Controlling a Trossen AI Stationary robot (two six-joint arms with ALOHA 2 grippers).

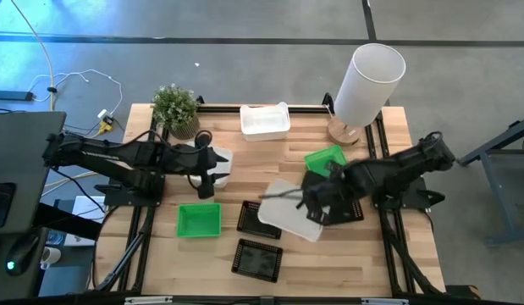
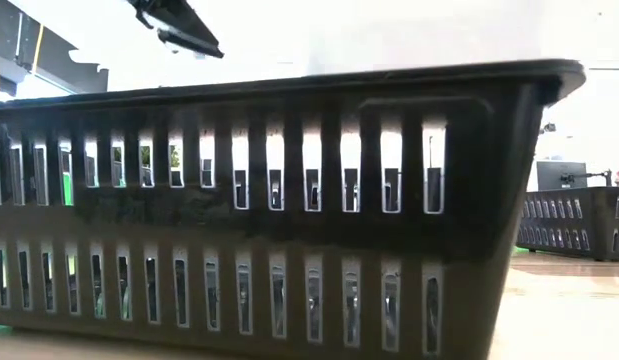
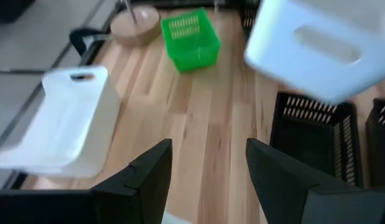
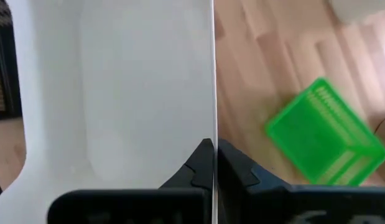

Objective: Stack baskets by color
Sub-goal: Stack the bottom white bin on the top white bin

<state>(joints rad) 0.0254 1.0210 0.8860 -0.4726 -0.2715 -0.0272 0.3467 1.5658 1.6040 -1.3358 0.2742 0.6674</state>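
sorting barely under way, judging by how the baskets lie. right gripper (image 4: 214, 163) pinched together on the thin wall of a white basket (image 1: 289, 212), held tilted above the table's middle, near the black ones. left gripper (image 3: 208, 180) spread apart and holding nothing, hovering just beside a second white basket (image 1: 219, 167) at the left side; in the left wrist view bare wood between the fingers (image 3: 148, 177).

seen on the table (image 1: 397, 254), from above:
- third white basket (image 1: 265, 121) at the far edge, alone, nothing nested in it.
- green basket (image 1: 199, 219) at front left, alone.
- another green basket (image 1: 325, 158) right of centre, partly under the right arm, upright by the right wrist view.
- black basket (image 1: 259, 258) near the front edge, and a further black basket (image 1: 252, 218) just behind it, half hidden by the carried white one.
- third black basket under the right arm, just right of the carried white one; third green not made out.

no finished stack of any colour visible. whites all apart, greens well apart, blacks near but side by side, not nested.

left to do, as a judgement: set the carried white into another white, add the last white, then gather greens and blacks likewise. most of the job ahead.

potted plant (image 1: 177, 108) and tall white cylinder (image 1: 366, 83) at the far side, clear of the work.
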